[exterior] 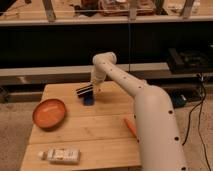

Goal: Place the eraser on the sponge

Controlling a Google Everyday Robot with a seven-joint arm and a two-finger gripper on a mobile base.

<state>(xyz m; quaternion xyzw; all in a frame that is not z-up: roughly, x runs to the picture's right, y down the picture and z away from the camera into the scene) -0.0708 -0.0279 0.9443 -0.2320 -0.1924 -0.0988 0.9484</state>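
A blue sponge lies on the wooden table near its back edge. A dark, striped eraser sits directly over the sponge's top left, at the tip of the arm. I cannot tell whether it rests on the sponge or hangs just above it. My gripper comes down from the white arm and meets the eraser's right end.
An orange bowl stands at the table's left. A white bottle lies near the front left edge. A small orange object lies beside the arm's base on the right. Dark shelving runs behind the table.
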